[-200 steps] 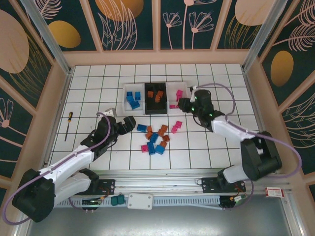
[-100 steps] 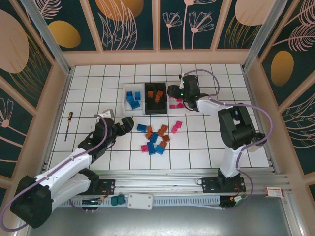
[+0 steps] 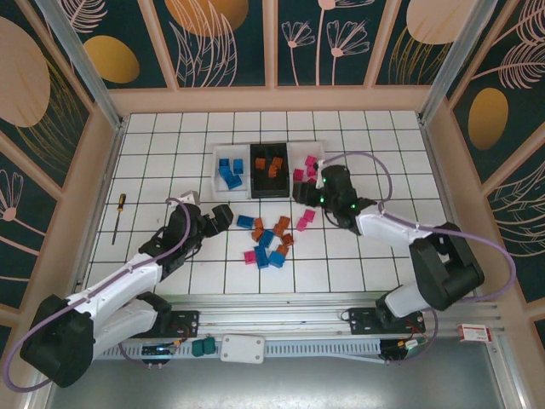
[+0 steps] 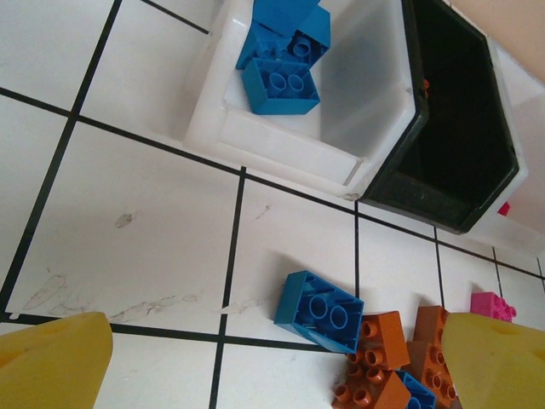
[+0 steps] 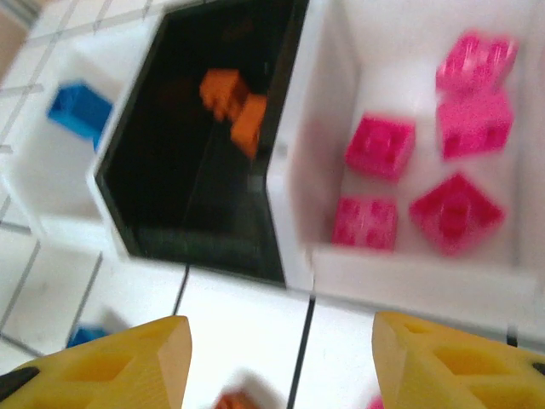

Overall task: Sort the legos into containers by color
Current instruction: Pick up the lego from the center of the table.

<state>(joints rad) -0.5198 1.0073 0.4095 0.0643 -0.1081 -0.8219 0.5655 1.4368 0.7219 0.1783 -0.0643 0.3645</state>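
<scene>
Three joined trays stand at the back. The left white tray (image 3: 219,160) holds blue legos (image 4: 281,81), the black tray (image 3: 270,189) orange ones (image 5: 234,102), the right white tray (image 5: 409,285) several pink ones (image 5: 381,146). Loose blue, orange and pink legos (image 3: 271,239) lie in a pile in front. My left gripper (image 3: 223,216) is open, low over the floor; a blue brick (image 4: 319,311) lies upside down just ahead, between its yellow fingers (image 4: 51,362). My right gripper (image 3: 306,191) is open and empty, just before the pink tray's front wall.
A screwdriver (image 3: 117,215) lies at the far left of the tiled floor. The wooden walls close in the floor on three sides. A metal rail (image 3: 281,345) with teal blocks and a white box runs along the near edge.
My right gripper swung over the right white tray and has drawn back to its front edge, open. The left arm has barely moved.
</scene>
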